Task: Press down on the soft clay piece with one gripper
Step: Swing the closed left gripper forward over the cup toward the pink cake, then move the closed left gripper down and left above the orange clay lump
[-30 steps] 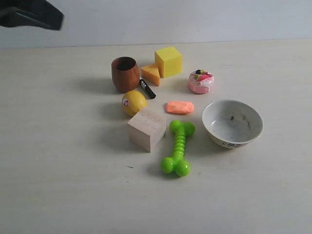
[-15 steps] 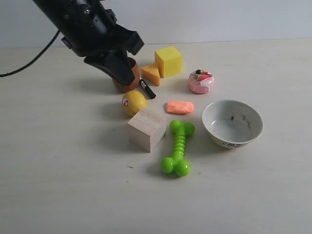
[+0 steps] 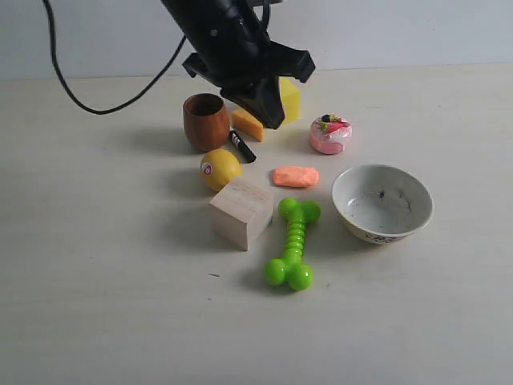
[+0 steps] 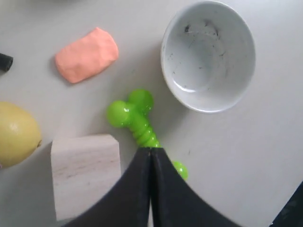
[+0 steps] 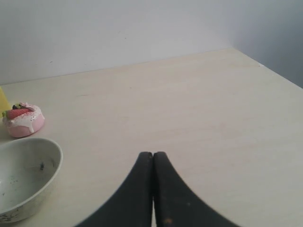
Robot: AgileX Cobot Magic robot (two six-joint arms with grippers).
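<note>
The soft clay piece (image 3: 295, 176) lies flat on the table, salmon-orange, between the lemon and the bowl; the left wrist view shows the soft clay piece (image 4: 86, 55) from above. My left gripper (image 3: 268, 115) hangs in the air behind it, over the cheese wedge, fingers shut with nothing between them. In its own view the left gripper (image 4: 151, 150) sits over the green bone toy, well apart from the clay. My right gripper (image 5: 153, 154) is shut and empty above bare table, and does not show in the exterior view.
Around the clay stand a lemon (image 3: 220, 168), a wooden block (image 3: 241, 212), a green bone toy (image 3: 293, 242), a white bowl (image 3: 382, 203), a pink cake toy (image 3: 330, 135), a brown cup (image 3: 206, 121), a cheese wedge (image 3: 247, 122), a yellow cube (image 3: 291, 98) and a black marker (image 3: 243, 147).
The left arm has swept in from the top left and moved right, from over the brown cup to over the cheese wedge and yellow cube. The objects have not moved.
</note>
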